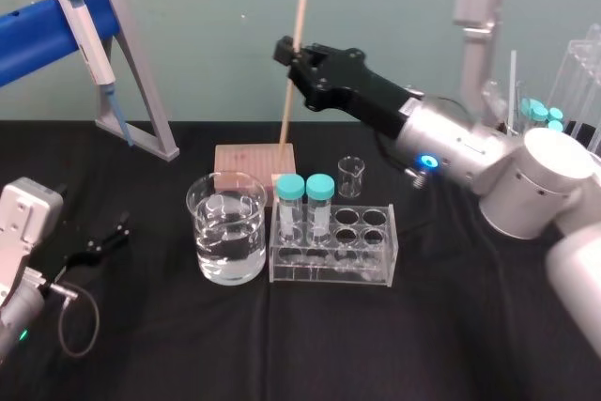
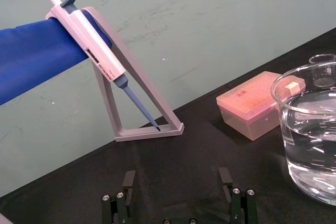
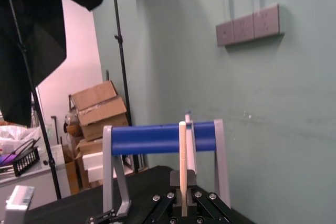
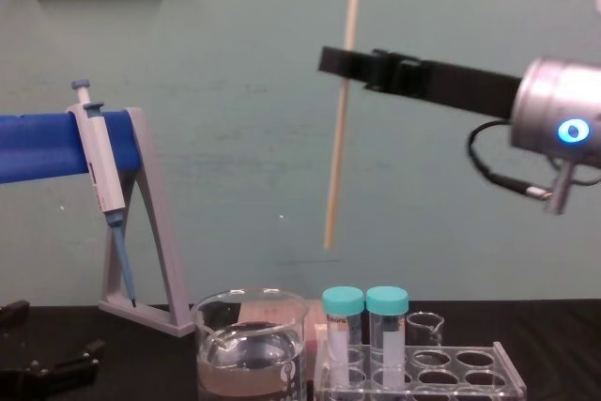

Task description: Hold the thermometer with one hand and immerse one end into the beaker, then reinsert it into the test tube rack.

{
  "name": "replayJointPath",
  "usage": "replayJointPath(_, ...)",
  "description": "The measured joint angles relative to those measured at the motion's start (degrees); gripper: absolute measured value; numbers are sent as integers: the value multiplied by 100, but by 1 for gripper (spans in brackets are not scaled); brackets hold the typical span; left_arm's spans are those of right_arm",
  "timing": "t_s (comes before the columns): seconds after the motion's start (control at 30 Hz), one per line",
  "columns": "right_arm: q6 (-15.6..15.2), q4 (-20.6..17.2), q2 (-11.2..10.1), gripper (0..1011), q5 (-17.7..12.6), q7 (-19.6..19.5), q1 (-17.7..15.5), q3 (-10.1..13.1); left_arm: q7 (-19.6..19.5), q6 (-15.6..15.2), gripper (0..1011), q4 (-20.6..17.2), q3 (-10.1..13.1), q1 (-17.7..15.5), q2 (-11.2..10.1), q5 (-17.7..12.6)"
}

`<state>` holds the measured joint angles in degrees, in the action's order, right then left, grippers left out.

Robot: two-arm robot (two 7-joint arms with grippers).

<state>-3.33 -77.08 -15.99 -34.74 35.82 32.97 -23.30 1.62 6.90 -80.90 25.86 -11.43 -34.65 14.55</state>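
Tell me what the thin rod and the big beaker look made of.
Thin pale cream rod in the right claw: matte wood or plastic, opaque, no shine. Large clear beaker: probably glass, transparent with bright glints. Left claw idles low at the left.

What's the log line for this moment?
right gripper: shut on thermometer, held in air | beaker: thermometer not immersed | left gripper: open, parked low left

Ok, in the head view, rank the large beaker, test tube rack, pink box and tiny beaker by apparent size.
1-2. test tube rack and large beaker: too close to rank; rack wider, beaker taller.
3. pink box, partly hidden behind the beaker.
4. tiny beaker, clearly smallest.
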Motion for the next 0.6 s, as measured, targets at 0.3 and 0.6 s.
replayJointPath(0.3,253,1054,491,48,243,-38,546,-537,0,0,1004,0,0,0,0,0)
replayJointPath(0.6,651,1922,897,48,643,-68,880,-941,0,0,1004,0,0,0,0,0)
